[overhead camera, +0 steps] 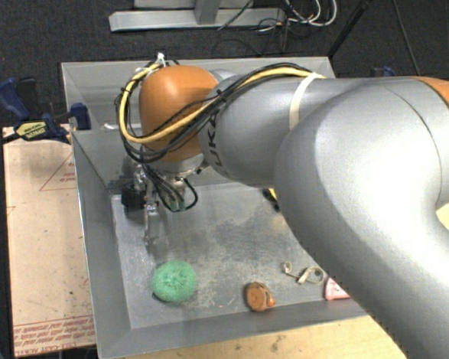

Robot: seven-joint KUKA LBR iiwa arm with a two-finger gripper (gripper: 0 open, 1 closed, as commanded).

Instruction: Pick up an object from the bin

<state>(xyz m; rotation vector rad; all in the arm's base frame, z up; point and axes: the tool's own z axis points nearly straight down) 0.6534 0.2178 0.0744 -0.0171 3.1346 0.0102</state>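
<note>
Gripper (pixel 149 238) low over the left side of the bin (pixel 97 222), green ball just near of it

I cannot tell whether the gripper is open or closed, and it seems to hang close to bare floor rather than on any object. The nearest thing is a fuzzy green ball (pixel 174 282) at the near left, which is probably light, soft and squashy, so a grip across its middle should hold and give slightly. Further right along the near wall lie a brown round lump (pixel 257 296) and a small bent metal piece (pixel 304 273), likely stiffer and harder to catch
</note>
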